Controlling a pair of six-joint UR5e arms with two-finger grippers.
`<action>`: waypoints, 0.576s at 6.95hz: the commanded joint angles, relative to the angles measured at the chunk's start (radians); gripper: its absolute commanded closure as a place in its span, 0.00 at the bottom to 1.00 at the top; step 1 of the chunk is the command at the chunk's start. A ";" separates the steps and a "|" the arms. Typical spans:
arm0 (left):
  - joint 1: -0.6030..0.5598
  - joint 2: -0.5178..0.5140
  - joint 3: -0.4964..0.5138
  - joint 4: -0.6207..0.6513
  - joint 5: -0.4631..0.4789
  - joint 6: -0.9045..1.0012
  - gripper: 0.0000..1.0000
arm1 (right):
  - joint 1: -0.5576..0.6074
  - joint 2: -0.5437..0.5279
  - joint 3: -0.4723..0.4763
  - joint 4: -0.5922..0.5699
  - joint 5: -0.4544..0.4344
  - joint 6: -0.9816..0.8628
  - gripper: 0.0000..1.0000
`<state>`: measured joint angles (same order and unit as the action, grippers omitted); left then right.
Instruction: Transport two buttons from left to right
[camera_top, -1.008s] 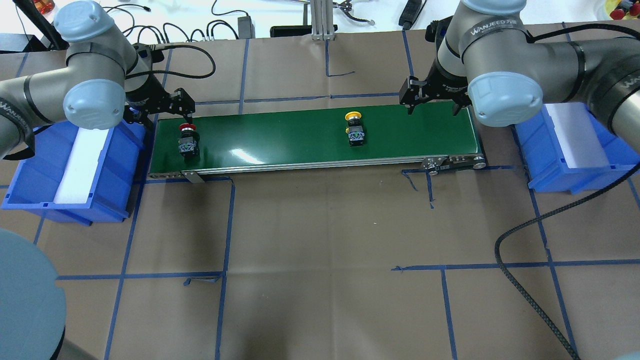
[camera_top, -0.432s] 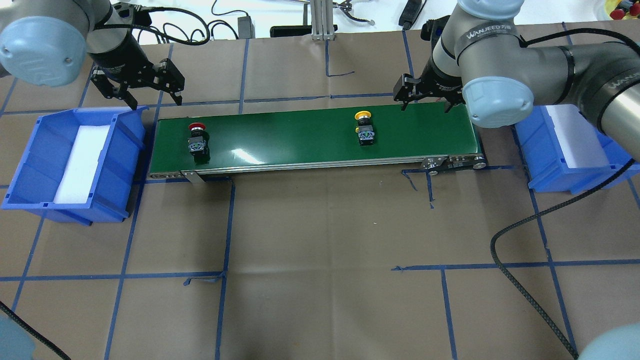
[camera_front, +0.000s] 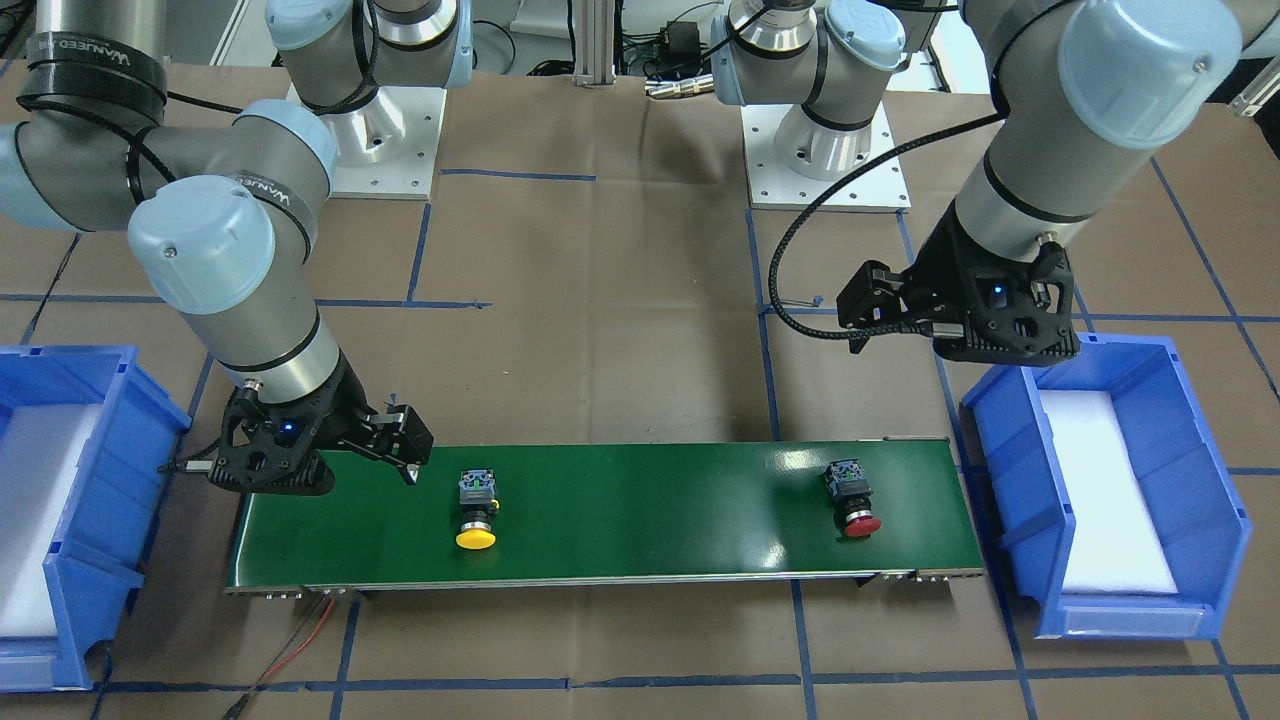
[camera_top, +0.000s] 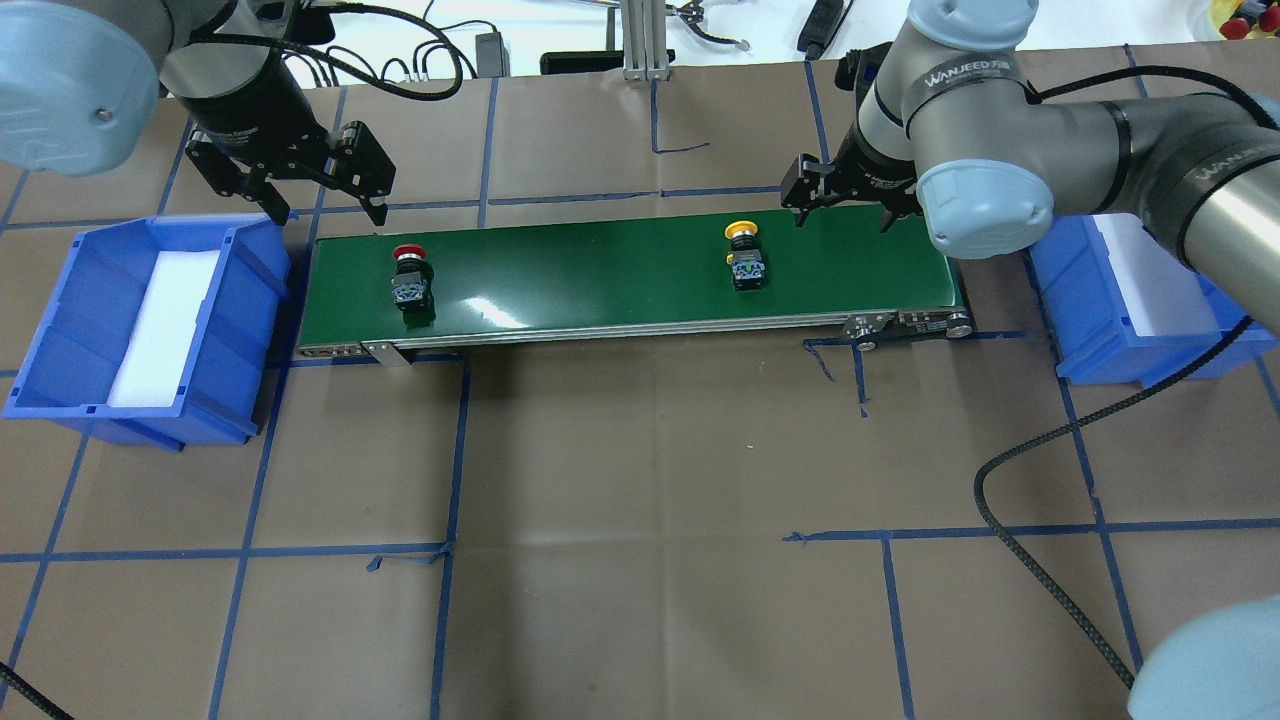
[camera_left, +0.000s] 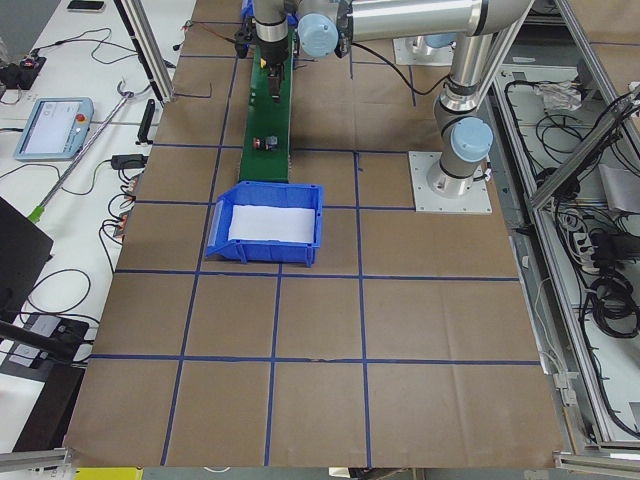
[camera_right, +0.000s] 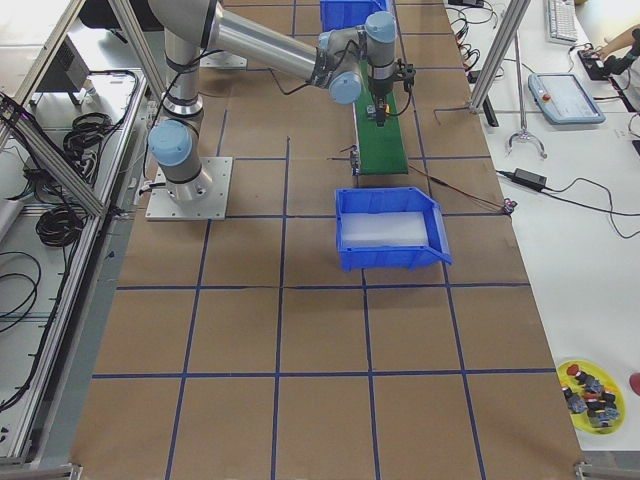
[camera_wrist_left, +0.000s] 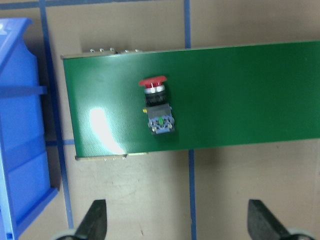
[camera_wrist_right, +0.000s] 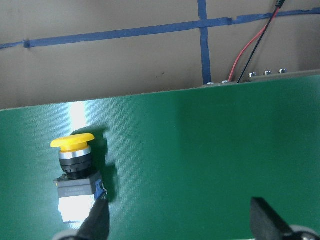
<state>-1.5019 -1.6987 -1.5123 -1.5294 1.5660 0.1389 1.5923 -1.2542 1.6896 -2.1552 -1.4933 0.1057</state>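
Both buttons lie on their sides on the green belt (camera_top: 600, 275): the yellow button (camera_top: 742, 258) towards the belt's right end, the red button (camera_top: 410, 280) near its left end. The right gripper (camera_top: 842, 213) hangs spread wide and empty over the belt's far edge, just right of the yellow button. The left gripper (camera_top: 300, 200), likewise spread and empty, hangs off the belt's far left corner. The pick is the likely trouble. The yellow button has a round barrel, so a grip closing off-centre could roll it or squeeze it out. If the belt is running, a late descent would close on air. A missed button could ride off the belt's right end, short of the blue bin (camera_top: 1085, 330).
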 joint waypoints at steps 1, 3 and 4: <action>-0.005 0.056 -0.022 -0.046 -0.003 -0.004 0.00 | 0.002 0.015 -0.004 -0.006 0.002 0.000 0.00; -0.005 0.053 -0.025 -0.046 -0.006 -0.033 0.00 | 0.005 0.030 -0.002 -0.008 0.001 0.000 0.00; -0.005 0.051 -0.022 -0.044 -0.006 -0.035 0.00 | 0.017 0.050 -0.007 -0.008 0.001 0.000 0.00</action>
<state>-1.5063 -1.6465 -1.5355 -1.5739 1.5608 0.1140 1.5989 -1.2244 1.6861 -2.1626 -1.4925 0.1058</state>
